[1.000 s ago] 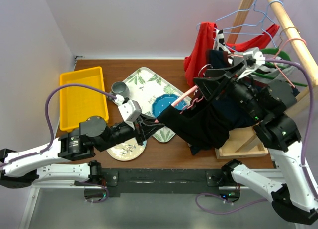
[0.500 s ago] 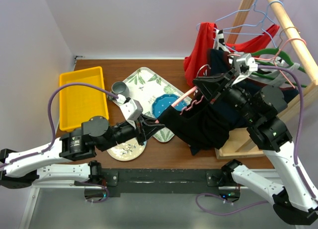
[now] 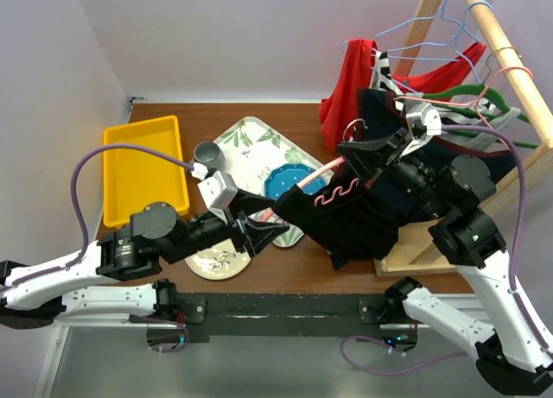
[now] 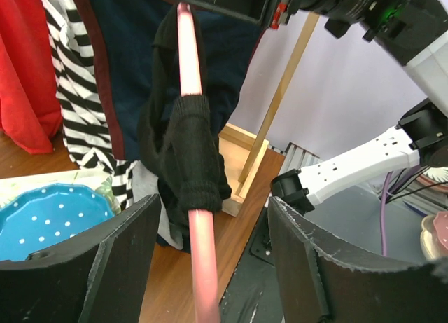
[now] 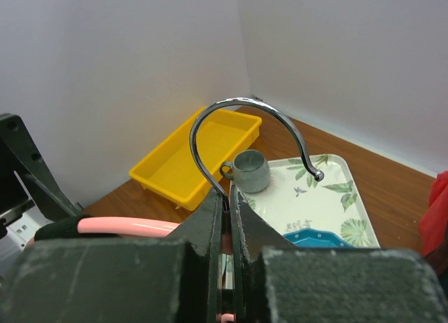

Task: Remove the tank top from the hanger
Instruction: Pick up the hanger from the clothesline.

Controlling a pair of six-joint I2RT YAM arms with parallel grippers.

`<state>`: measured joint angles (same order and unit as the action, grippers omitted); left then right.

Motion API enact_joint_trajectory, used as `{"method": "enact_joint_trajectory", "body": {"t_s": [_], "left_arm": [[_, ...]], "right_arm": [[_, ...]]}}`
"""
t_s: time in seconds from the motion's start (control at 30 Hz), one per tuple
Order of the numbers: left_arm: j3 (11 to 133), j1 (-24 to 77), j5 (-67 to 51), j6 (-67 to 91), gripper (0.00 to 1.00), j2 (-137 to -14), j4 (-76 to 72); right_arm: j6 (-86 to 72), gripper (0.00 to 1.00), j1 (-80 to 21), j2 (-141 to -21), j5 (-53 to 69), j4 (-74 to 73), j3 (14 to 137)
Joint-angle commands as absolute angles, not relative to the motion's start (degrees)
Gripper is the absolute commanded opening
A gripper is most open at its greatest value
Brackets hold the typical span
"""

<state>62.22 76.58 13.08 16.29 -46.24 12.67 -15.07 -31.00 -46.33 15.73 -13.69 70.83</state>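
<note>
Now the right gripper (image 5: 225,204) is clenching its jaws on the neck of the pink hanger (image 4: 185,50), just under the metal hook (image 5: 241,100), and is holding it in the air above the right part of the table (image 3: 294,267). The left gripper (image 4: 213,207) is waiting with jaws released, one finger on each side of the pink bar, and neither finger is pressing it. The black tank top (image 4: 189,155) is hanging on the hanger, with one strap wrapping around the bar. Its body is drooping in front of a striped garment (image 4: 77,71) and a red garment (image 3: 341,87) at the wooden rack (image 3: 501,48). Further left, a blue dish (image 3: 285,180) is lying on a leaf-pattern tray (image 3: 251,143), a grey cup (image 3: 209,154) is standing at its edge, and a yellow bin (image 3: 143,169) is sitting beside.
</note>
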Motion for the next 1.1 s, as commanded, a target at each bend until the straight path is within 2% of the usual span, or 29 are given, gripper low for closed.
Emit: {"method": "enact_joint_trajectory", "body": {"t_s": [0.0, 0.2, 0.23, 0.27, 0.33, 0.4, 0.47, 0.5, 0.6, 0.7, 0.8, 0.83, 1.07], "left_arm": [[64.9, 76.7, 11.6, 13.7, 0.68, -46.5, 9.8], [68.1, 76.7, 12.8, 10.9, 0.61, -50.3, 12.2], [68.2, 76.7, 12.8, 10.3, 0.58, -50.5, 12.2], [68.4, 76.7, 12.8, 9.9, 0.45, -51.1, 12.0], [69.0, 76.7, 12.7, 9.6, 0.36, -51.6, 12.0], [69.5, 76.7, 12.7, 9.5, 0.36, -51.9, 12.0], [69.7, 76.7, 13.3, 9.4, 0.48, -51.7, 12.0], [69.7, 76.7, 14.0, 9.3, 0.49, -51.7, 12.0], [69.8, 76.7, 14.2, 9.0, 0.42, -51.3, 11.7], [70.0, 76.7, 14.0, 8.9, 0.31, -51.4, 11.7], [70.1, 76.7, 13.5, 8.4, 0.13, -51.8, 11.7], [70.2, 76.7, 13.3, 8.3, 0.0, -52.0, 11.8], [70.4, 76.7, 13.4, 8.9, 0.0, -51.9, 12.2]], "right_arm": [[-14.8, 0.0, -30.9, -45.3, 16.3, -11.1, 71.0], [-15.2, 0.0, -30.9, -45.1, 16.2, -11.3, 70.5], [-15.1, 0.0, -30.9, -45.2, 16.0, -11.6, 70.7], [-15.1, 0.0, -30.9, -45.3, 16.0, -11.9, 70.8], [-14.9, 0.0, -30.9, -45.5, 15.8, -12.7, 70.8], [-14.9, 0.0, -30.9, -45.5, 15.3, -13.2, 70.8], [-14.6, 0.0, -30.9, -45.5, 15.1, -13.5, 70.7], [-14.5, 0.0, -30.9, -45.6, 15.0, -13.8, 70.7], [-14.4, 0.0, -30.9, -45.8, 14.9, -14.1, 70.8], [-14.3, 0.0, -30.9, -46.1, 15.0, -14.4, 70.8], [-14.3, 0.0, -30.9, -46.3, 15.0, -14.6, 70.8], [-14.3, 0.0, -30.9, -46.3, 15.1, -14.6, 70.9], [-13.6, 0.0, -30.9, -46.7, 14.5, -15.5, 70.9]]}}
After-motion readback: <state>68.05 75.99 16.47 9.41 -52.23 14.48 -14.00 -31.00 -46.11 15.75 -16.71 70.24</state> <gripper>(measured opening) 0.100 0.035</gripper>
